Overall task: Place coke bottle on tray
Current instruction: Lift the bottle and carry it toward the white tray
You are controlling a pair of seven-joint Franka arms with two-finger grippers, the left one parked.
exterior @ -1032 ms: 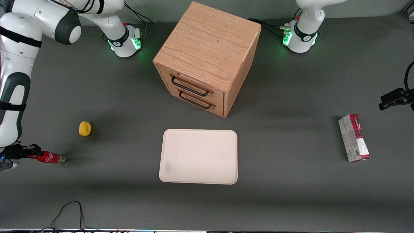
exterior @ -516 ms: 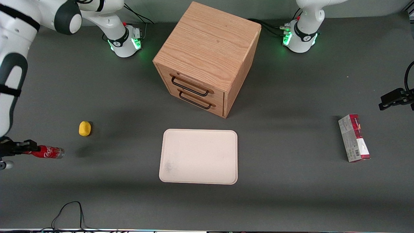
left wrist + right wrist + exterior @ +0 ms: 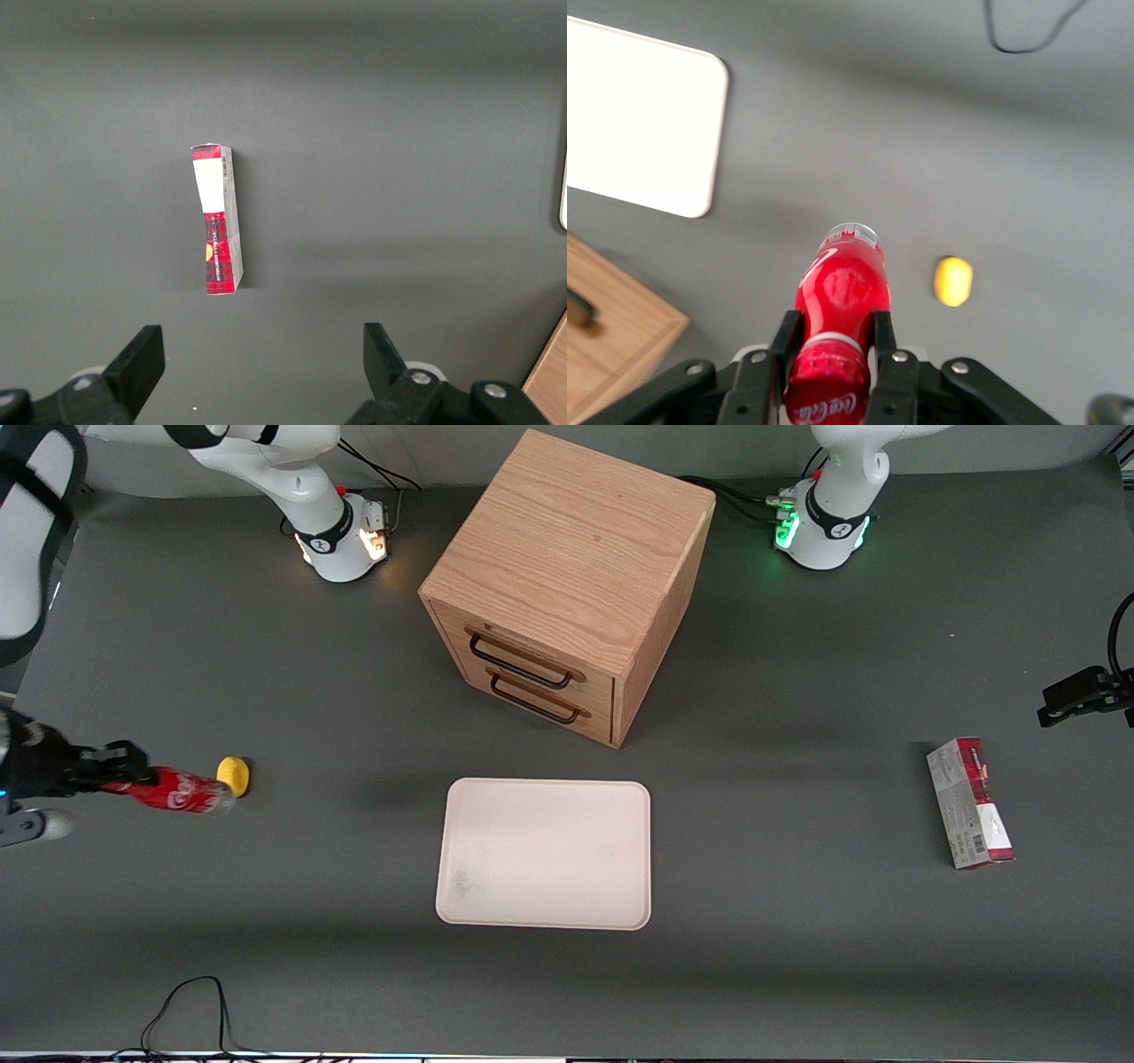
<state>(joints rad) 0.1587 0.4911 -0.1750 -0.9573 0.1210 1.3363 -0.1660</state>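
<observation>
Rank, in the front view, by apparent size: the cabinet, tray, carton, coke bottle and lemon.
1. Wooden cabinet
2. Tray
3. Carton
4. Coke bottle, lifted in the hand shut on it, so nearer the camera: its place against the carton is unsure
5. Lemon

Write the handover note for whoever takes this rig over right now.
Right arm's claw: shut on the slim red coke bottle near its cap, carried above the table at the working arm's end, next to the small yellow lump.
Cream-white rectangular tray: nothing on it, in front of the wooden drawer cabinet.
Done: bottle gripped and lifted.
Left: carry it over the tray, lower, release.
</observation>
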